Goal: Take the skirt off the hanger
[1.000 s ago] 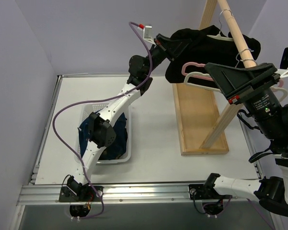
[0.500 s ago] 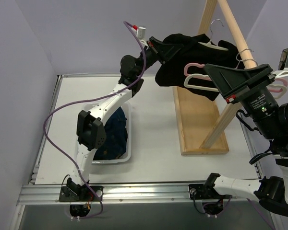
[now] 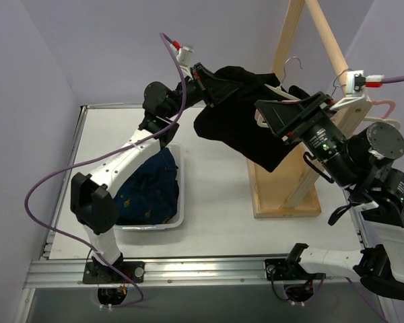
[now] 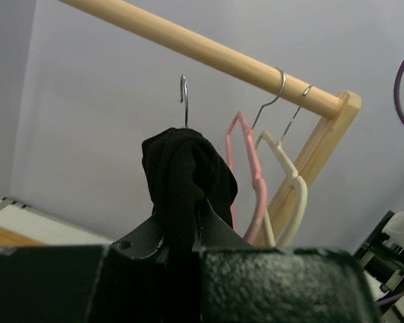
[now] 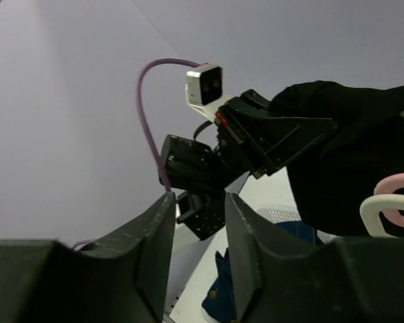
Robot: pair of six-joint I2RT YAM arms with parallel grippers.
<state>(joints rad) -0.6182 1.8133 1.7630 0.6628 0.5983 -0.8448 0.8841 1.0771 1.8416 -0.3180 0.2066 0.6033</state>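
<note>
Left gripper: the left gripper (image 3: 219,79) is clamping a fold of the black pleated fabric skirt (image 3: 246,118). In the left wrist view the cloth is bunching up between its jaws.
Right gripper: the right gripper (image 5: 198,202) is standing with its fingers parted and nothing between them, near the skirt but not gripping it.
Skirt position: the skirt is hanging in the air above the table (image 3: 215,202), left of the wooden rack's round rail (image 4: 188,44). One end is sitting in the left grip and the rest is drooping toward the right arm.
Hanger: the pale cream plastic hanger with a metal wire hook (image 4: 184,101) is showing mainly its hook, which is rising out of the bunched cloth. The hook is catching on nothing and is standing clear below the rail.
Done: by these views, skirt and hanger are riding together off the rail, and the skirt is being firmly held.
Left to do: the cloth is wrapping the hanger's neck, so the skirt is not yet off. The hanger probably needs holding while the skirt is drawn away.
Surroundings: a pink plastic hanger (image 4: 246,168) and a second cream hanger (image 4: 293,195) are hanging on the rail. A white plastic basket (image 3: 151,227) is holding a blue denim garment (image 3: 145,195).
Writing: no brand, label or legible text is showing. Only a small green light (image 3: 321,143) is glowing on the right arm.
</note>
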